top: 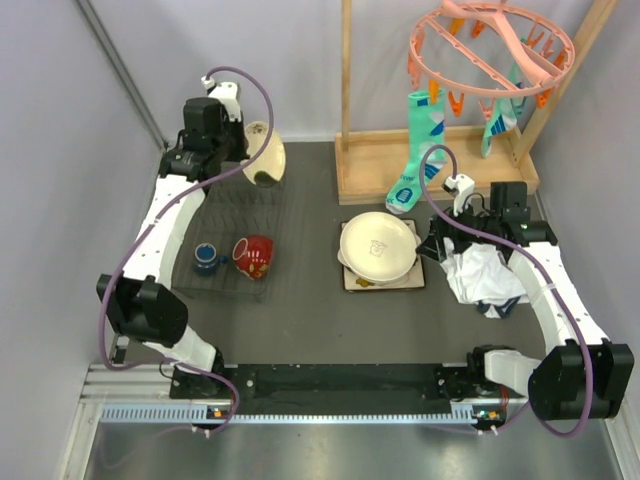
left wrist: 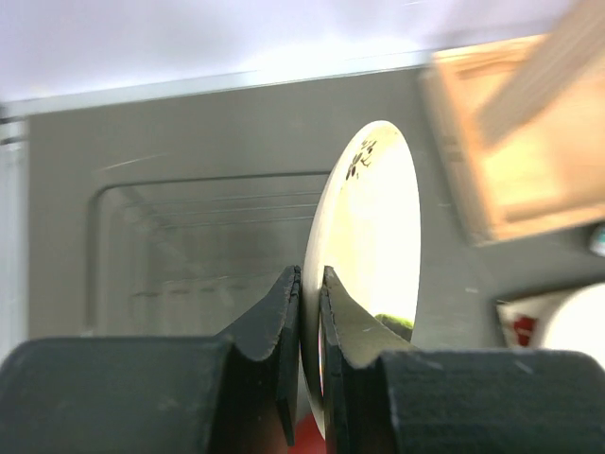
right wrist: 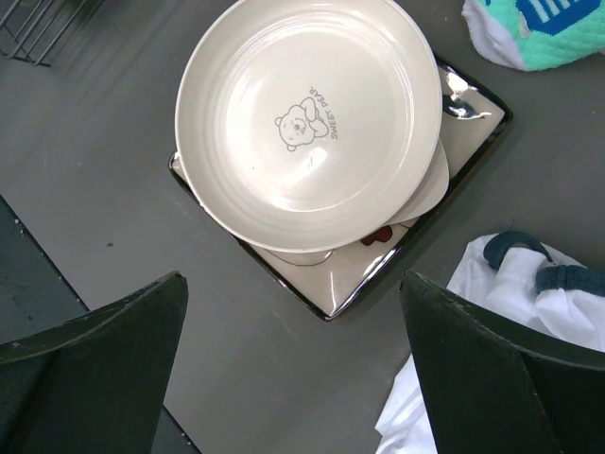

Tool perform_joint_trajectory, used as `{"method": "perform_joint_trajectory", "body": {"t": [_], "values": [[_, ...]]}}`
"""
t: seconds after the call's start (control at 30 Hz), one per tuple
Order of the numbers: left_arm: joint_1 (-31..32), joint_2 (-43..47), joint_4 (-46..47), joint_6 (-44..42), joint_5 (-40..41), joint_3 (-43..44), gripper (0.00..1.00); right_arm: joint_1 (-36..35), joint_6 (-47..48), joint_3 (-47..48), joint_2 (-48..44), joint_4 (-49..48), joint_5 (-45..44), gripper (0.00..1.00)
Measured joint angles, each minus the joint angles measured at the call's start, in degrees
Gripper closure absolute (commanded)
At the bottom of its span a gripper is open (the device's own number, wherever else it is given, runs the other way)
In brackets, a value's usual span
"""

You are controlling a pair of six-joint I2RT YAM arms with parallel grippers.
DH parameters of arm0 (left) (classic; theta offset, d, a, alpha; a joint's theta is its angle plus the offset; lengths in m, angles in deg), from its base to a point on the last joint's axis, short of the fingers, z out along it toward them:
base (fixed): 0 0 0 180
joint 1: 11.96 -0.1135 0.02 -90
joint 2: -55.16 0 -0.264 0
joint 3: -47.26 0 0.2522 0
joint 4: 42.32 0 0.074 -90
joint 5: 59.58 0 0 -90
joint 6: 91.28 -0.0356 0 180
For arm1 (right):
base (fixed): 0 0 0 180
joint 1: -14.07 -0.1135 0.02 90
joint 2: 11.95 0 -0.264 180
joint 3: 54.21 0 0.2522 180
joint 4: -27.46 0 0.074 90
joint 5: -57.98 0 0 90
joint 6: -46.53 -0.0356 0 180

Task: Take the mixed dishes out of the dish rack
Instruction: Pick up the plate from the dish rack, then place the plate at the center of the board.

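Note:
The black wire dish rack [top: 232, 225] lies on the left of the table, with a dark blue mug [top: 206, 257] and a red patterned mug [top: 256, 255] at its near end. My left gripper [top: 247, 160] is above the rack's far end, shut on the rim of a cream plate [left wrist: 373, 218] held on edge. Right of the rack, large cream dishes [top: 378, 245] are stacked on a square cream floral plate [right wrist: 373, 263]. The right gripper [right wrist: 291, 284] hangs open just off that square plate's near corner, holding nothing.
A wooden frame [top: 440, 160] with a pink peg hanger [top: 490, 45] and hanging socks [top: 410, 165] stands at the back right. A white cloth [top: 485, 278] lies under the right arm, beside the stacked dishes. Grey walls close the left side and the back.

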Motion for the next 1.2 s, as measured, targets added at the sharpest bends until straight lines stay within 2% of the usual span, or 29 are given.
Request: {"method": "perform_joint_trajectory", "body": {"t": [0.33,0.47,0.8,1.2], "values": [[0.46,-0.85,-0.11,9.11,-21.92,1.36,1.0,0.0,0.0,0.0,0.0,0.02,-0.07,0.07],[1.92,-3.41,0.42,12.44,-27.8,1.33,1.0,0.13,0.0,0.0,0.0,0.02,-0.07,0.07],[9.62,-9.05,3.82,17.86,-34.32,-1.62,1.0,0.66,0.0,0.0,0.0,0.0,-0.26,0.07],[17.38,-18.03,6.51,19.69,-35.71,-1.64,1.0,0.66,0.02,0.0,0.0,0.0,-0.37,0.07]]}}
